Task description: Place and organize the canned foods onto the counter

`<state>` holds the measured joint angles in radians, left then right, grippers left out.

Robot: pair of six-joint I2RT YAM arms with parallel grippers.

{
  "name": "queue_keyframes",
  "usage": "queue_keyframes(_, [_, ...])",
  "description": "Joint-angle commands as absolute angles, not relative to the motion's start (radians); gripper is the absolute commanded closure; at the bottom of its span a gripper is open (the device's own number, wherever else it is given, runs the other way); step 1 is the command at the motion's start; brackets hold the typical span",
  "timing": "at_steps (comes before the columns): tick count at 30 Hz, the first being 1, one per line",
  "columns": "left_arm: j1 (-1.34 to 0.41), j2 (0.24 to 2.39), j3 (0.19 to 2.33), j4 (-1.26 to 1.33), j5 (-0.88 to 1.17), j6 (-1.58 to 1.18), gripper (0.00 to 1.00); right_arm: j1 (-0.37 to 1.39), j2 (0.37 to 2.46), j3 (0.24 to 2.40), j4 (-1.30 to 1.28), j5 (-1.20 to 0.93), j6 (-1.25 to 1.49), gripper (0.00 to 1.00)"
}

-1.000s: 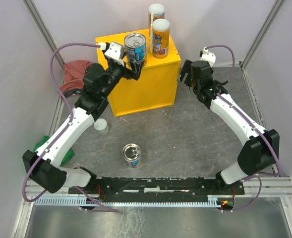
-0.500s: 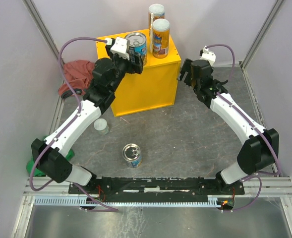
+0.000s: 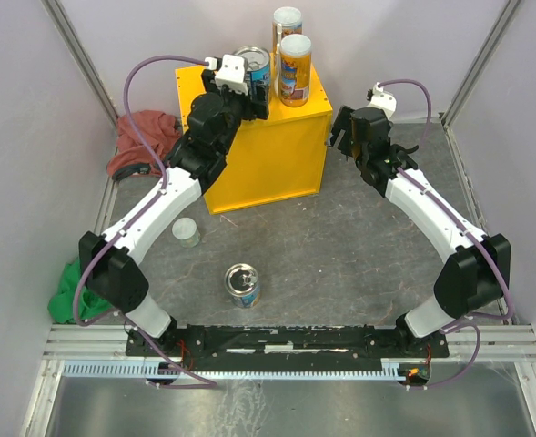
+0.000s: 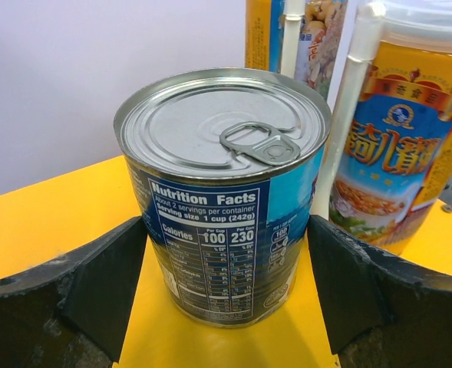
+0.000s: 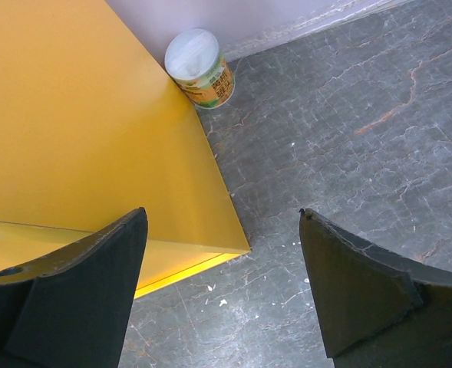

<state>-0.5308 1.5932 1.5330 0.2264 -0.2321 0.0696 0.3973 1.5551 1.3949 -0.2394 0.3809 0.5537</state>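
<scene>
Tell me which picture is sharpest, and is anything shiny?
Left wrist view: the wide blue-labelled silver-topped tin is crisp, its label readable, lid softly gleaming. Right wrist view: the big yellow box glows bright, the grey marbled tabletop sharp. Top view: evenly lit, no hard shadows.

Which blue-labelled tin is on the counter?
The blue-labelled tin in the left hand, standing on the yellow counter by the orange-labelled cans. The other tin sits down on the grey table.

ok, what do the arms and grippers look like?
Left arm and right arm: white link shells, black joints, a purple cable looping off each wrist, a white block there. Left gripper and right gripper: matte black wedge-shaped fingers. No markings visible.
</scene>
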Motion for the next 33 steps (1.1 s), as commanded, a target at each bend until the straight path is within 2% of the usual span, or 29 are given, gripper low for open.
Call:
queue_keyframes(1, [-0.529,1.637,1.596,0.298,-0.300,0.111,0.10,0.398,1.561,1.439,-0.186,0.344,0.571,0.13])
queue_keyframes(11, [-0.515,1.751,1.694,0.327,-0.335,0.108,0.09,0.402,1.553,1.426,-0.187,0.334,0.560,0.13])
queue_keyframes(21, [-0.460,1.812,1.764,0.329,-0.285,0.037,0.09,0.407,1.533,1.403,-0.184,0.331,0.557,0.13])
queue_keyframes(33, [-0.424,1.846,1.788,0.369,-0.096,-0.004,0.09,0.413,1.522,1.392,-0.183,0.336,0.548,0.13])
